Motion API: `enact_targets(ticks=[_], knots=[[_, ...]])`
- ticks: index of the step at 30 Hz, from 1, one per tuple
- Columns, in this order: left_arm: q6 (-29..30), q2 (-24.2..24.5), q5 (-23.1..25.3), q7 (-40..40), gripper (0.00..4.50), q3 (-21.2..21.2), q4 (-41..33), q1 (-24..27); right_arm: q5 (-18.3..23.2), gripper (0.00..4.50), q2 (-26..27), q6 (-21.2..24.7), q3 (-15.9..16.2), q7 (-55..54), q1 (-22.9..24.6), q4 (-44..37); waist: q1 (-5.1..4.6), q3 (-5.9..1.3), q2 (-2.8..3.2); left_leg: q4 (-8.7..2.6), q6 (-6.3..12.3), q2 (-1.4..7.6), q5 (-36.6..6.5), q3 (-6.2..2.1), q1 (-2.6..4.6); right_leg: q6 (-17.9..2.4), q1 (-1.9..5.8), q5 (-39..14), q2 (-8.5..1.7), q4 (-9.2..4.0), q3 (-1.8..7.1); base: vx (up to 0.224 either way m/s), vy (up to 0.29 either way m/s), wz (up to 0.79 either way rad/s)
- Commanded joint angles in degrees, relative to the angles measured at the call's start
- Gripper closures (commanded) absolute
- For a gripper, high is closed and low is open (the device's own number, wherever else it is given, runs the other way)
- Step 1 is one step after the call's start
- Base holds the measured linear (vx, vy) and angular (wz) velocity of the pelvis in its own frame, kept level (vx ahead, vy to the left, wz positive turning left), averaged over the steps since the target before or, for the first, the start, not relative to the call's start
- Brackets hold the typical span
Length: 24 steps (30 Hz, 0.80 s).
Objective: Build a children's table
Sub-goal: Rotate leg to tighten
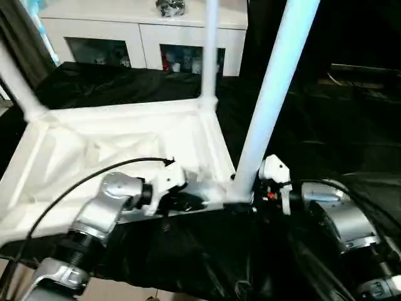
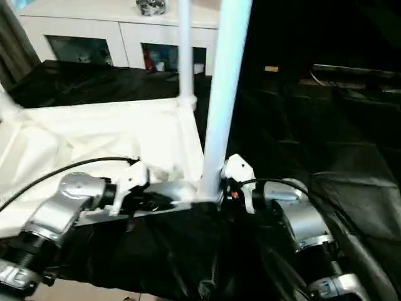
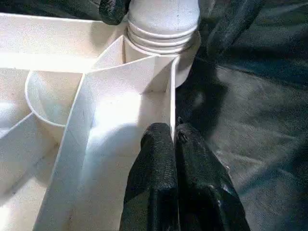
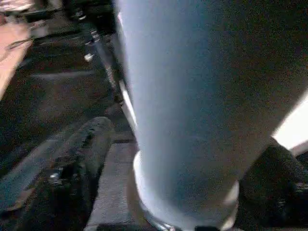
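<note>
A: Item one?
B: Tabletop (image 1: 113,157), white plastic, lying upside down at centre left of the head view, ribbed underside facing up, resting on black sheeting (image 1: 313,125).

A: Legs fitted?
B: Three in sight. Near leg (image 1: 269,94), rising from the corner socket at lower centre, leaning toward the upper right. Far leg (image 1: 209,50), upright at top centre. Third leg (image 1: 15,78), at the upper left edge, slanting out of frame.

A: Left gripper (image 3: 174,139)?
B: Clenched, both black fingers pinching the tabletop's outer rim wall between them just short of the near socket. Silver left forearm (image 1: 100,216) entering from lower left, black cable arching over it.

A: Right gripper (image 4: 163,173)?
B: Spread wide, one finger (image 4: 82,159) on either side of the near leg's base; contact with the leg impossible to judge. Silver right forearm (image 1: 338,219) at lower right.

A: Surroundings?
B: White glass-door cabinet (image 1: 144,37) across the top of the frame, small coloured objects behind the panes.
</note>
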Motion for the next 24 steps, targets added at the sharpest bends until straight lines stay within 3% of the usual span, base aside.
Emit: enact_targets(ticks=[1,11,18,22,23,24], knots=[[-0.8,-0.3,-1.0,-1.5,4.5,-1.3,0.0,-0.7,-0.2,0.86,-0.3,-0.6,3.5,4.4,-0.9,0.9,0.25,-2.76,-0.47,-3.49,7.36,3.55,-3.3,-1.14,0.12,-17.9,2.94,1.8,-3.95,-3.01,2.39,0.0,0.0,0.0],[-1.9,1.3,-0.9,-3.8,4.5,-1.8,1.3,-1.5,-1.6,1.77,-1.6,-2.6,5.4,7.0,-1.9,2.8,0.89,-2.95,-0.6,-3.3,7.08,3.45,-2.0,-1.11,0.12,-17.9,3.04,3.1,-4.01,-2.71,2.44,0.0,0.0,0.0],[-2.6,0.2,0.2,-0.9,4.5,-1.2,2.3,-1.8,-1.3,1.91,-0.2,-2.4,4.1,3.7,-1.0,3.0,0.83,-2.88,-0.67,-3.34,6.7,3.45,-3.0,-1.07,0.12,-17.6,2.91,1.3,-3.97,-2.89,2.47,0.0,0.0,0.0],[-1.9,-3.0,2.6,6.8,4.5,-0.6,3.5,-2.5,-2.4,1.93,3.3,0.1,1.2,-6.9,-0.2,4.1,0.57,-2.42,-0.51,-3.77,4.83,3.45,-6.3,-1.16,0.3,-16.6,2.63,-4.1,-3.95,-3.7,2.57,0.0,0.0,0.0],[-1.0,-5.0,3.9,11.3,4.5,-0.5,4.0,-3.0,-3.1,1.94,5.7,1.4,-0.5,-13.3,0.2,4.7,0.32,-2.22,-0.76,-4.03,2.66,3.3,-8.9,-1.32,0.49,-15.0,2.55,-9.8,-4.0,-4.31,2.62,0.0,0.0,0.0],[-1.0,-5.0,3.9,11.3,4.5,-0.5,4.0,-3.0,-3.1,1.94,5.7,1.4,-0.5,-13.3,0.2,4.7,0.27,-2.18,-0.65,-4.18,1.92,3.41,-9.9,-1.34,0.72,-14.5,2.41,-11.8,-4.13,-4.57,2.69,0.0,0.0,0.0]])
